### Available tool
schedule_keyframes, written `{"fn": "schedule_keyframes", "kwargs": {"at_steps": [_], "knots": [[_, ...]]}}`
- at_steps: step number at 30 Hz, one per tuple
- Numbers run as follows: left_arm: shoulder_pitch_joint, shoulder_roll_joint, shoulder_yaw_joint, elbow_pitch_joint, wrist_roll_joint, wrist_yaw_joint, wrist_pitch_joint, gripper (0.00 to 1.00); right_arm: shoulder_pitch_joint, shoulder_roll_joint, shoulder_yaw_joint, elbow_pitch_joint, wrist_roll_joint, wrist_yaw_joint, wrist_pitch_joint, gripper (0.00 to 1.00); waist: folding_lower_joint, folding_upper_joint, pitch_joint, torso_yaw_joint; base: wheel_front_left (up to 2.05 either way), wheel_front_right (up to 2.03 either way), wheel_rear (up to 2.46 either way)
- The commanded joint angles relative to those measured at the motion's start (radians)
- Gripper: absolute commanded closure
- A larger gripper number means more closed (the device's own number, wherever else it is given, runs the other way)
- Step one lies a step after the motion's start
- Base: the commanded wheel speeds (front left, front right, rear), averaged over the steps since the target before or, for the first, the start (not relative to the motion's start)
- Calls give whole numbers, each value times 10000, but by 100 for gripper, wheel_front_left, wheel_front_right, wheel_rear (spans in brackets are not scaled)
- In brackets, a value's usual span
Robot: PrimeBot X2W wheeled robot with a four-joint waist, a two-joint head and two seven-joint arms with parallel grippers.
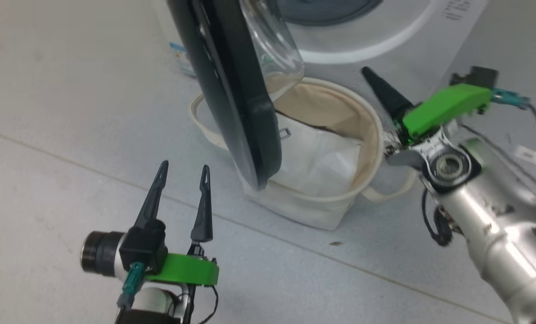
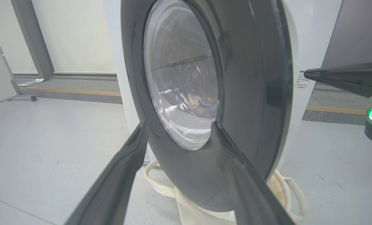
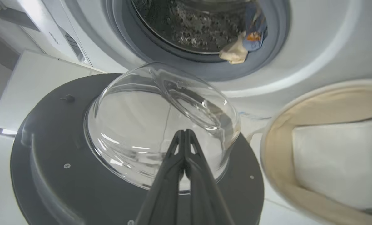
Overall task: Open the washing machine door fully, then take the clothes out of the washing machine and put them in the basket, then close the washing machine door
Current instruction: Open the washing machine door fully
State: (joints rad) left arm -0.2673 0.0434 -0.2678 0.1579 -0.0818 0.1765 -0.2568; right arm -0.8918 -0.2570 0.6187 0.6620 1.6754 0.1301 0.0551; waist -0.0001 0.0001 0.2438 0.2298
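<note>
Door: large round washing machine door, glossy black ring around a bulging clear glass bowl (image 1: 231,90), swung partway out, standing edge-on between the two sets of jaws; judged not yet fully open.
Machine: white front-loading washing machine with grey rubber gasket and perforated steel drum (image 3: 314,47), mouth exposed beyond the right jaws.
Clothes: light blue garment with orange print plus cream-yellow fabric (image 3: 248,40), bunched at the gasket lip, well ahead of the right jaws and past the glass bowl; none lifted out.
Basket: round cream canvas basket with loop handles (image 1: 376,135), on the grey floor (image 1: 47,202) just beside the right jaws, under the door's lower edge; inside, a flat white folded sheet (image 1: 322,157), no garments.
Progress: first step under way by the look of it; unloading and closing both left.
Left jaws: spread wide, holding nothing, aimed at the door's outer face near the lower ring, apparently just short of contact.
Right jaws: pressed together, holding nothing, pointed at the glass bowl on the door's inner side; contact impossible to tell.
Left wrist (image 1: 101,256): low, roughly level, jaws pointing forward and slightly down.
Right arm: silver forearm (image 1: 497,225) reaching in from the right, wrist bent toward the machine front.
</note>
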Motion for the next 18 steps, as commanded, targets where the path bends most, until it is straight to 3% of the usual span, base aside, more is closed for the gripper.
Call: {"fn": "schedule_keyframes", "kwargs": {"at_steps": [1,6,11,16,17,18], "knots": [[-26,151,397,-276,88,-27,-49,0,263,-29,161,-585,-484,6,-488,100,1,-1,-287,-230,0,0,0],[330,262,604,-241,173,-91,-49,0,1433,-765,741,-1959,-2479,6,-2547,100,1,-1,-808,-569,0,0,0],[680,326,779,-313,211,-130,-49,0,2620,-987,554,-2558,-2984,6,-2997,100,1,-1,-1115,-895,0,0,0],[950,319,869,-286,218,-200,-49,0,3754,-1023,-26,-3010,-4474,6,-3154,100,1,-1,-1333,-1144,0,0,0],[987,310,868,-273,218,-212,-49,0,4020,-960,-478,-3054,-4996,6,-3159,71,1,-1,-1396,-1169,0,0,0],[1017,299,871,-275,212,-218,-49,0,4363,-787,-931,-3086,-5428,6,-3162,14,1,-1,-1437,-1191,0,0,0]]}}
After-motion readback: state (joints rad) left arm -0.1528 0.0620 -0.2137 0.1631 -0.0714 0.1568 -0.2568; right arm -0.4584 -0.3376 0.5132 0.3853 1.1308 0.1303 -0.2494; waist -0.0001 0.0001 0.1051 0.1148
